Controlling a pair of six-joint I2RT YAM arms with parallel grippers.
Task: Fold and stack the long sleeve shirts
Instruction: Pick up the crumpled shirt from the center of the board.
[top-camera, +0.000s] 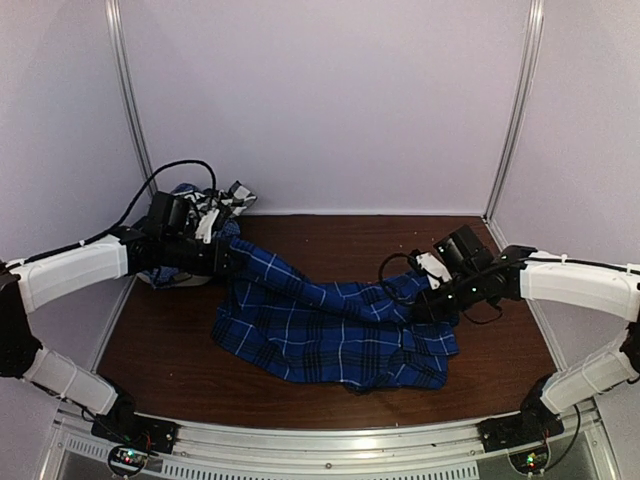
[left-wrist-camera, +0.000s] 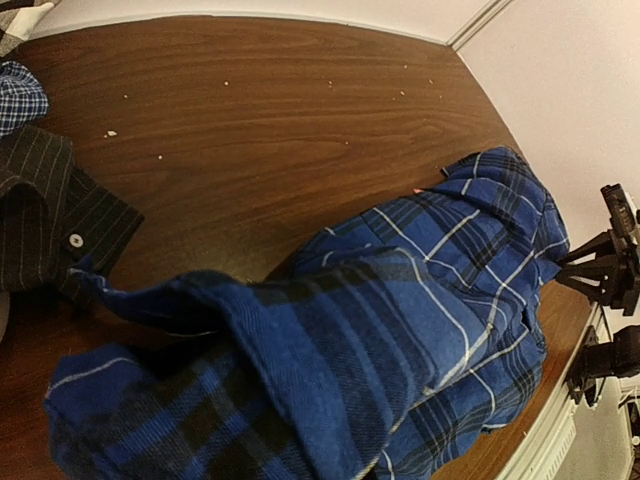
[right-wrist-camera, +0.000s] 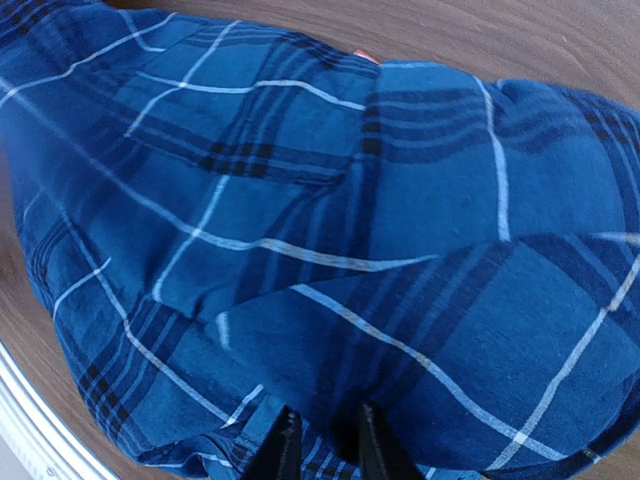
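The royal-blue plaid shirt (top-camera: 330, 330) lies crumpled across the middle of the table. My left gripper (top-camera: 228, 258) holds one end of it raised at the left. Its fingers are hidden under draped cloth in the left wrist view, where the shirt (left-wrist-camera: 400, 300) fills the lower half. My right gripper (top-camera: 428, 305) is at the shirt's right end. In the right wrist view its two dark fingertips (right-wrist-camera: 278, 440) pinch a fold of the shirt (right-wrist-camera: 300, 200). The other shirts sit in a pile (top-camera: 205, 205) at the back left corner, just behind my left gripper.
The left wrist view shows a dark pinstripe shirt (left-wrist-camera: 50, 210), a pale-blue check shirt (left-wrist-camera: 18, 95) and a corner of black-and-white plaid (left-wrist-camera: 20, 10) at the left. Bare wood (left-wrist-camera: 280, 120) lies behind the blue shirt. Metal rail (top-camera: 330, 450) edges the front.
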